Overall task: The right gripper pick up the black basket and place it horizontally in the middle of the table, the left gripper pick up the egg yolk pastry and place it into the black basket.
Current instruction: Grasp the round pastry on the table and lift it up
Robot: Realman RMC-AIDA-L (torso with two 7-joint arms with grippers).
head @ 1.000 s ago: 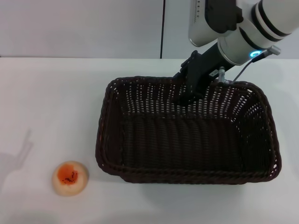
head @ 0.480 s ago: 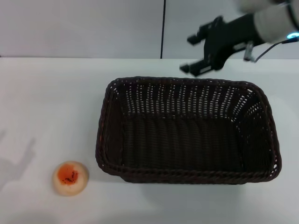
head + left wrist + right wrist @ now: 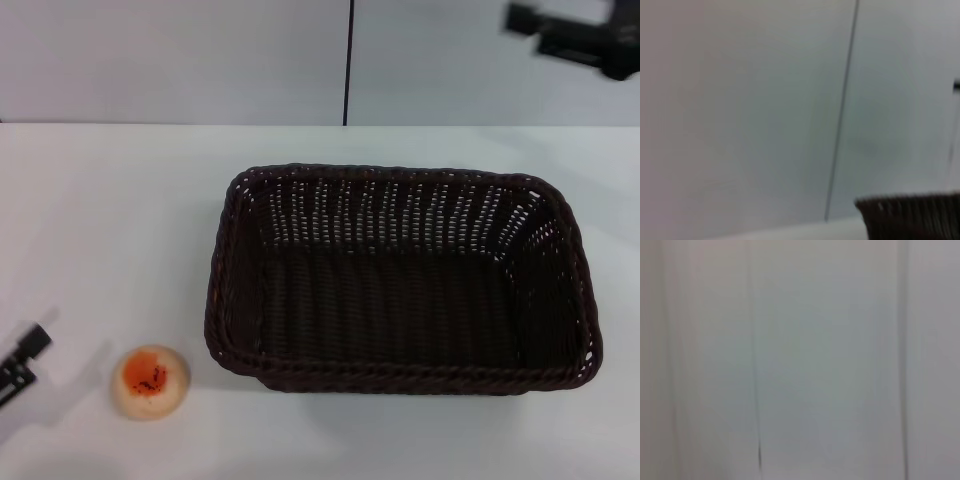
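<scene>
- Small round pale cream egg yolk pastry w/ orange-red speckled top (image 3: 150,381) sits on the plain white table (image 3: 100,220), near-left corner, just beside the basket's near-left corner, not touching it.
- Large rectangular dark brown-black woven wicker black basket (image 3: 400,280) lies lengthwise approx mid-table, empty; its rim corner shows in the left wrist view (image 3: 910,215).
- Left gripper (image 3: 20,362) pokes in at the left edge, near the pastry, apart from it; only 1 tip shows, can't tell if spread or closed.
- Right gripper (image 3: 575,35) is raised at the far right, well clear of the basket; blurred, can't tell its fingers either.
- Pastry prob. light, soft, crumbly: grip its sides low w/ gentle squeeze, avoid the top patch.
- Basket looks stiff, light; open top is an easy drop target.
</scene>
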